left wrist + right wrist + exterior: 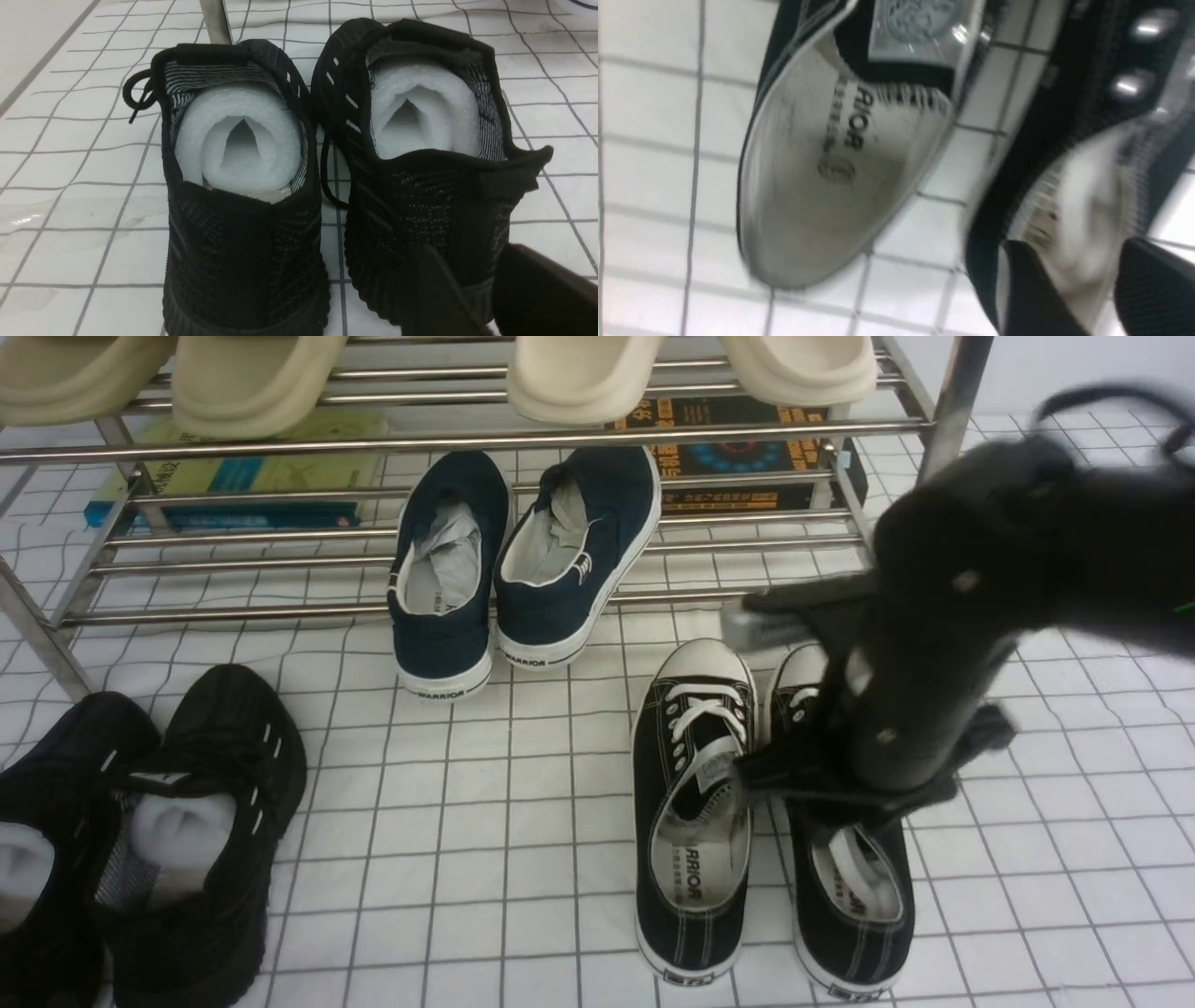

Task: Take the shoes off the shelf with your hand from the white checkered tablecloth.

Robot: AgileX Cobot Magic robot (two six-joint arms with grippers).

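The shoes, black canvas lace-ups with white toe caps, lie side by side on the white checkered tablecloth (485, 821) in front of the shelf (467, 437). The left shoe (691, 803) is in full view. My right gripper (840, 793) hangs over the throat of the right shoe (854, 905) and hides its laces. In the right wrist view, which is blurred, the right gripper (1083, 298) is open, with that shoe's pale lining (1083, 210) showing between its jaws. The left gripper (481, 289) is open just behind the heel of a black mesh sneaker (439, 200).
Two navy slip-ons (448, 579) rest half on the shelf's lower tier. A pair of black mesh sneakers (187, 821) stuffed with white foam lies at the front left. Beige slippers (252, 378) sit on the top tier, and books (252, 476) lie behind the shelf.
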